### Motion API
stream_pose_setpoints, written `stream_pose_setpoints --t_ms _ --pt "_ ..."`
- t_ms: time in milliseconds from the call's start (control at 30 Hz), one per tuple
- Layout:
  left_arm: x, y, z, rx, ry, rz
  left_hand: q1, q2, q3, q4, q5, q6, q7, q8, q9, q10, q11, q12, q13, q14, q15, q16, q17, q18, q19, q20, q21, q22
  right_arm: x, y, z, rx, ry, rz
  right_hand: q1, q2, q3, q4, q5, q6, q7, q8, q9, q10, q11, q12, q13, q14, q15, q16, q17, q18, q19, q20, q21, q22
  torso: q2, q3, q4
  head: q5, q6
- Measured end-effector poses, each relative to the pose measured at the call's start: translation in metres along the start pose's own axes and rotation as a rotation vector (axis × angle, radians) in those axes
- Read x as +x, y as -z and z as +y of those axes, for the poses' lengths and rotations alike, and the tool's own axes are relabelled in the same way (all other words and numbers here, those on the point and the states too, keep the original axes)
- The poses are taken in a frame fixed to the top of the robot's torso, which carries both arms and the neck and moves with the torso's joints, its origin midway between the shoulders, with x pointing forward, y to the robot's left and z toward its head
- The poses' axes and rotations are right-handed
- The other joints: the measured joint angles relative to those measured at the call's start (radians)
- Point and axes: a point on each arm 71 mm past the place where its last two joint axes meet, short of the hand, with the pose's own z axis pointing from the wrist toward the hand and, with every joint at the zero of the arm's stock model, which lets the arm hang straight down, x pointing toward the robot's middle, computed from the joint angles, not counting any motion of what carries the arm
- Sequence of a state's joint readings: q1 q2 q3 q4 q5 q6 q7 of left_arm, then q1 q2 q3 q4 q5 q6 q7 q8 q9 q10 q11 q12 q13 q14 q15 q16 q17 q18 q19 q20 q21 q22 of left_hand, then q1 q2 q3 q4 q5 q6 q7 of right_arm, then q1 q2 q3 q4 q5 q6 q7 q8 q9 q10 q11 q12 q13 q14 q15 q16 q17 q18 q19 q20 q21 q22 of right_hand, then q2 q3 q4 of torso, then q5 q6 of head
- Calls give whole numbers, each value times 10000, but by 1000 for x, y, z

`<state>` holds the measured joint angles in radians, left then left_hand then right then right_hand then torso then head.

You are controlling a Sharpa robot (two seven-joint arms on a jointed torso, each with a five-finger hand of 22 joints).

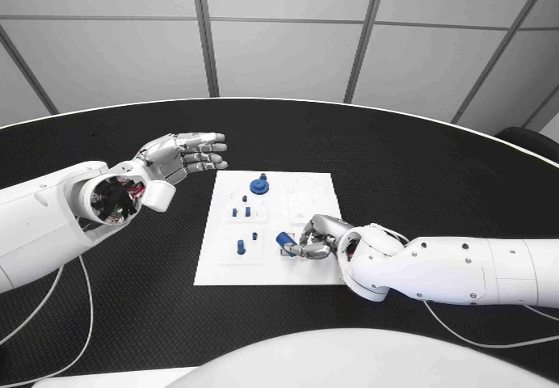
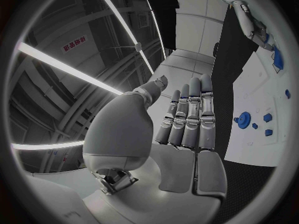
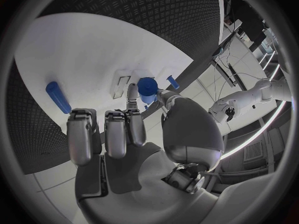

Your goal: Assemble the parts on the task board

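The right hand pinches a blue part low over the task board, at its near edge. If the part meets its seat tilted, it could jam or slip free. The left hand hangs released beside the board's far corner.

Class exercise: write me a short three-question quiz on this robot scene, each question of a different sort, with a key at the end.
1. True or false: the left hand holds a blue part.
2. Which hand pinches a blue part over the white board? A left, B right.
3. Fill in: the blue knob stands at the board's ___ end, away from the robot.

Key: 1 false, it is open beside the board; 2 B, the right hand; 3 far.
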<state>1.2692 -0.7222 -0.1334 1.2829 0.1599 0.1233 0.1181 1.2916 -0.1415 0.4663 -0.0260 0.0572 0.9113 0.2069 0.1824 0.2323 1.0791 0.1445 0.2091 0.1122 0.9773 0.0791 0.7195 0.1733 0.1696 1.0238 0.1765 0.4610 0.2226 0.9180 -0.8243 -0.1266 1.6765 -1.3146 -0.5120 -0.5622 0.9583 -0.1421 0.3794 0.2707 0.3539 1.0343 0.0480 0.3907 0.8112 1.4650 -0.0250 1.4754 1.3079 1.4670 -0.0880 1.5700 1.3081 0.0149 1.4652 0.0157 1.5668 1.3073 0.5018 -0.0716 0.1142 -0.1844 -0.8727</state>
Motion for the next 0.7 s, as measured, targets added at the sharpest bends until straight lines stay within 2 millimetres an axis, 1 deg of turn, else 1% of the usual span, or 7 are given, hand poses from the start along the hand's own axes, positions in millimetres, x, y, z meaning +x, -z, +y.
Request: stream_pose_setpoints --t_ms 100,133,167,467,533,700 --pt "0 0 0 -5 -1 -3 0 0 0 0 0 0 0 0 0 0 0 0 0 0 0 0 0 0 0 0 0 0 0 -1 -2 105 102 113 7 -7 13 -75 -26 0 0 -1 -6 0 0 0 0 0 0 0 0 0 0 0 -1 0 -1 0 -1 1 0" --pt "0 0 0 -7 -2 -5 0 0 0 0 0 0 0 0 0 0 0 0 0 0 0 0 -1 1 0 0 0 0 0 -1 -3 138 139 152 147 53 87 -170 -39 1 0 2 -6 0 0 0 0 0 0 0 0 1 0 0 -2 0 0 0 -1 1 0" --pt "0 0 0 -11 -2 -9 0 0 0 0 0 0 0 0 0 0 0 0 0 0 0 0 -1 0 0 0 0 1 0 -1 -3 158 202 189 212 94 79 -162 -67 1 0 2 -6 0 0 0 -1 0 0 0 0 0 0 0 -3 0 0 0 -1 1 0" --pt "0 0 0 -59 -132 38 0 0 0 0 0 0 0 0 0 0 0 0 0 0 0 0 -2 1 0 0 0 1 0 -1 -1 16 441 144 141 3 38 -176 -73 1 0 1 -6 0 0 0 -2 0 0 0 -2 0 -1 1 -4 0 0 2 0 -10 0" --pt "0 0 0 -73 -205 59 0 0 0 0 0 0 0 0 -6 -20 20 0 -1 -36 36 0 9 0 0 0 0 -13 0 -1 0 -23 438 117 141 3 39 -175 -73 1 0 25 -6 0 0 0 -2 0 0 0 -2 0 0 1 -4 0 0 2 -1 -11 0" --pt "0 0 1 -92 -272 82 0 0 0 0 0 0 0 0 -10 -36 37 0 -8 -36 36 0 11 0 0 0 0 -17 0 -1 0 -75 423 76 141 4 16 -152 -73 1 0 38 -6 0 0 0 -2 0 0 0 -3 1 0 1 -4 0 0 8 -5 -11 0"
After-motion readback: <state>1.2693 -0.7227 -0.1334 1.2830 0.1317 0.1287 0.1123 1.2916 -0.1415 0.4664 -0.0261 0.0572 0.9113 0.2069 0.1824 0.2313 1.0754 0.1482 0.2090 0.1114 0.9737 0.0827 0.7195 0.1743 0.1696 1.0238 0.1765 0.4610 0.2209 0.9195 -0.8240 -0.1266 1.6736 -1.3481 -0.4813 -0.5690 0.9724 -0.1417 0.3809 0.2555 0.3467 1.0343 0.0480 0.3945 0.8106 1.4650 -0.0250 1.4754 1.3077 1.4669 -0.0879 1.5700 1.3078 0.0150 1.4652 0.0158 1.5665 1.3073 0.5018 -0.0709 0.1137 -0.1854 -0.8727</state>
